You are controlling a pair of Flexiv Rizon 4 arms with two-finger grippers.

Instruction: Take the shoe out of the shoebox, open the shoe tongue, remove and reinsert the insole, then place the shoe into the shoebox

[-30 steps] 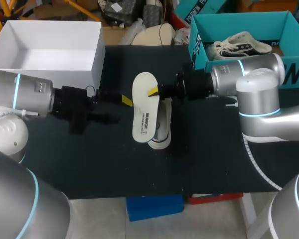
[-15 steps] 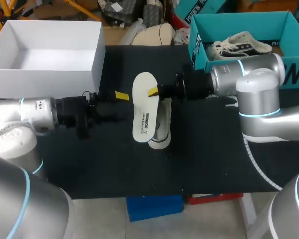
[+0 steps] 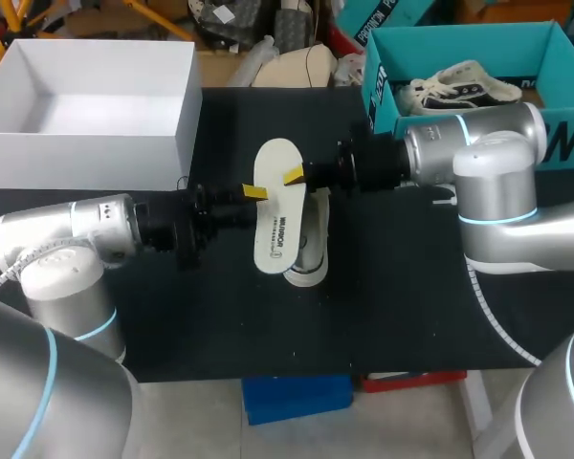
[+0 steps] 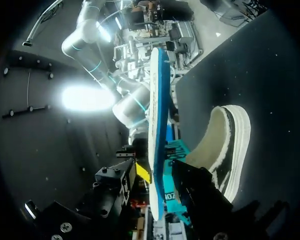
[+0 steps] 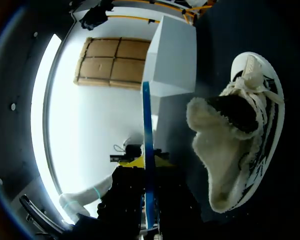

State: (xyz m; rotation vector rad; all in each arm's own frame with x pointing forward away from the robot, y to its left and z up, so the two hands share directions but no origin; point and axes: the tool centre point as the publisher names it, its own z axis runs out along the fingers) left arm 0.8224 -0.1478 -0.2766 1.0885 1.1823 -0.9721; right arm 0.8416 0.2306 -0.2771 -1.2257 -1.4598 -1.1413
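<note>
Your left arm has edged in and dipped a little over the black table in the last second, staying close beside the shoe, while the right arm has stayed where it was, on the shoe's other side. The white shoebox stands open, far off to the shoe's upper left, so the shoe is out of it and lies on the table on its sole, opening upward, tongue and collar spread wide. The insole is out as well, held above the shoe and partly covering its left half. The right gripper is clamped on the insole's right edge, above the shoe's upper end. The left gripper now sits at the insole's opposite edge. In its wrist view the insole runs edge-on between the two fingers, which appear spread on either side rather than pinching it. You are probably setting up a two-handed hold or a handover, so that the insole can be steered back into the shoe. Removal looks done. Reinsertion and boxing remain.
</note>
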